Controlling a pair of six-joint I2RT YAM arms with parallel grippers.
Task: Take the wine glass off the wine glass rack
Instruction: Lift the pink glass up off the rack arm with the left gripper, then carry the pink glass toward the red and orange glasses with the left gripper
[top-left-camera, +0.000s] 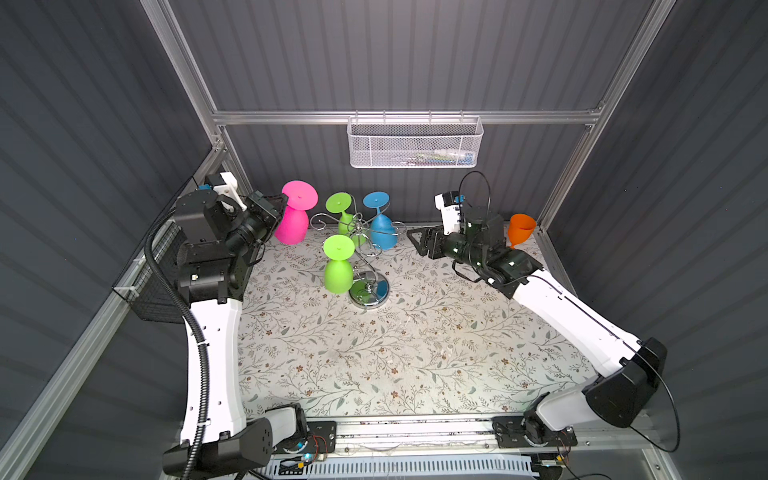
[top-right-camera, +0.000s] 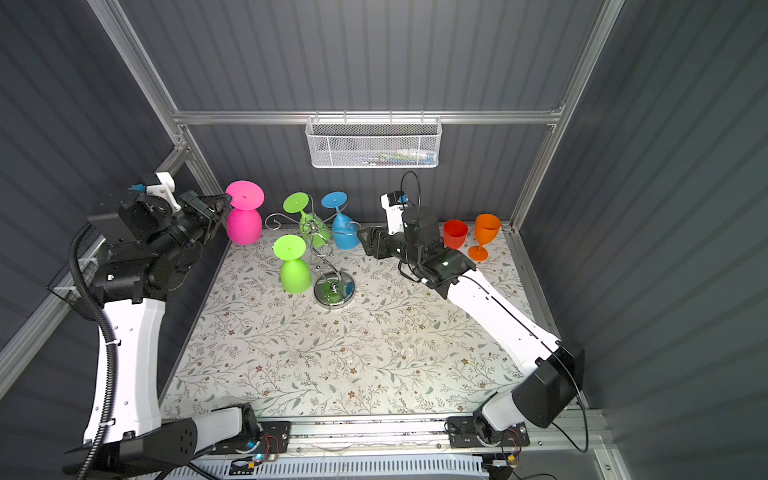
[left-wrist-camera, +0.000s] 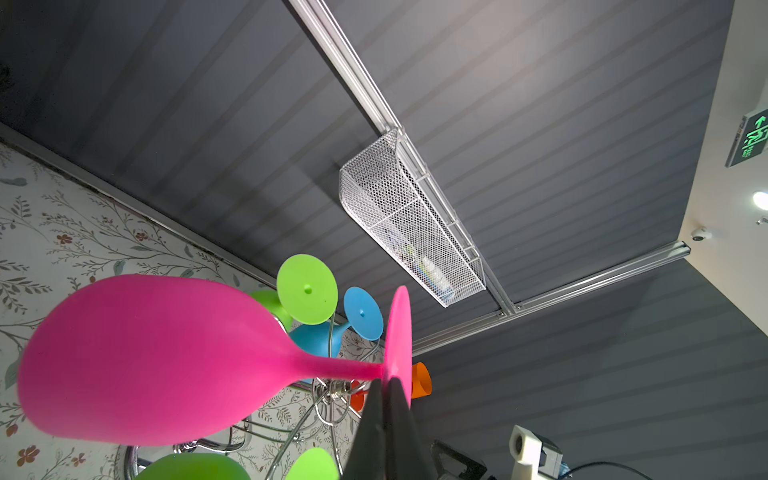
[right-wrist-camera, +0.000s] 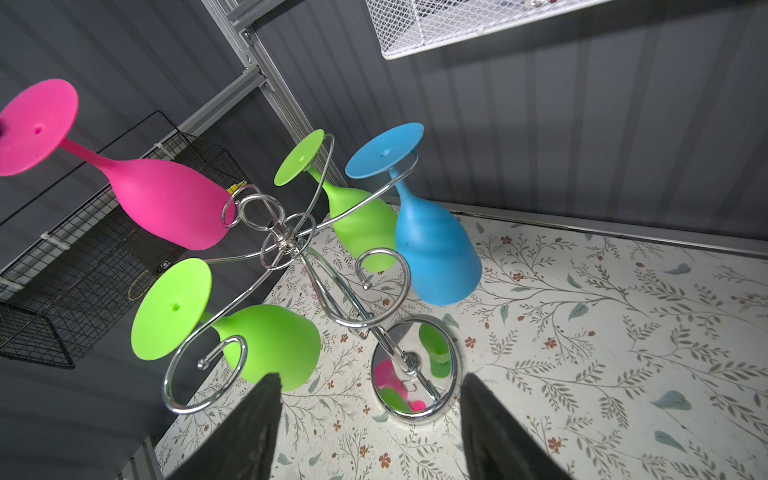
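Observation:
A pink wine glass (top-left-camera: 293, 220) (top-right-camera: 244, 220) (right-wrist-camera: 166, 203) hangs upside down at the back left. My left gripper (left-wrist-camera: 386, 386) (top-right-camera: 222, 201) is shut on the rim of its round foot. No wire runs around its stem, and it sits just left of the chrome wine glass rack (top-left-camera: 368, 286) (top-right-camera: 332, 291) (right-wrist-camera: 415, 374). Two green glasses (top-left-camera: 338, 266) (top-left-camera: 347, 216) and a blue glass (top-left-camera: 382, 226) hang upside down from the rack's scroll arms. My right gripper (top-left-camera: 415, 239) (right-wrist-camera: 370, 378) stands open and empty, right of the rack.
An orange glass (top-right-camera: 486, 232) and a red cup (top-right-camera: 455, 233) stand upright at the back right corner. A white mesh basket (top-left-camera: 415, 143) hangs on the back rail. A black wire basket (top-left-camera: 153, 282) is fixed to the left wall.

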